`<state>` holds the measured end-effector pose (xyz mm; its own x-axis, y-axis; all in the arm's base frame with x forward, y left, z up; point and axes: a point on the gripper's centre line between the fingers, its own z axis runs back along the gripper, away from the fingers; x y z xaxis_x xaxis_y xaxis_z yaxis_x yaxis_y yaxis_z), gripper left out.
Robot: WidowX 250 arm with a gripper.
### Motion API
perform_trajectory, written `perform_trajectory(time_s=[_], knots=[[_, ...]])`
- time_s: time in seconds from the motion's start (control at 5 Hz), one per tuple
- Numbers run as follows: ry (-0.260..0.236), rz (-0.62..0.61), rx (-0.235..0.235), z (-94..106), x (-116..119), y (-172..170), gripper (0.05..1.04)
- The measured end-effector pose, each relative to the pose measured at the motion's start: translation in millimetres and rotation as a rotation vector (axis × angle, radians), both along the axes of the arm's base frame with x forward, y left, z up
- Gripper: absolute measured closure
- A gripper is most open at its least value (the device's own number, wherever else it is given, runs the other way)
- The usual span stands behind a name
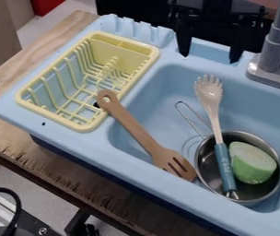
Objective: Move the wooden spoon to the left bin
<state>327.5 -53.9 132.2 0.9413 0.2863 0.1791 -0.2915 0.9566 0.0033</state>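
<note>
Near side: wooden surface (51, 167), blue toy sink (185, 203) on it. Slotted wooden spoon (136, 130) lies across the basin's left part: slotted head down by the near wall, just beside the metal pan (202, 177); holed handle end up at the yellow dish rack's (86, 125) rim. I read that rack as the left bin.

Pan holds a green cut toy vegetable (252, 162) and the teal handle end of a pasta fork (209, 99). Claw (209, 57) is at the far side of the sink, fingers spread, nothing between them.

Step in hand, I'd say: pick up the spoon. Bring the claw to mid-handle, yaw so the fingers straddle it, close across the narrow width. Too near the handle end and the head will likely sag or twist. Lift straight up first, so the head doesn't drag on the pan or its wire handle. Then go left, turn the spoon along the rack's long side, lower past the rim, release low.

Text: marks on the teal handle, can't make them out.
</note>
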Motion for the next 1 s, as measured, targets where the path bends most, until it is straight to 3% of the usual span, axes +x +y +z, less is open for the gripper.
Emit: perform_trajectory(time_s=[0.4, 0.6, 1.0], knots=[[0.045, 0.069, -0.005, -19.9, -9, 6, 0.082], [0.042, 0.194, -0.025, -12.0, -17, 20, 0.082], [-0.010, 0.690, -0.023, -5.2, -53, 35, 0.082]])
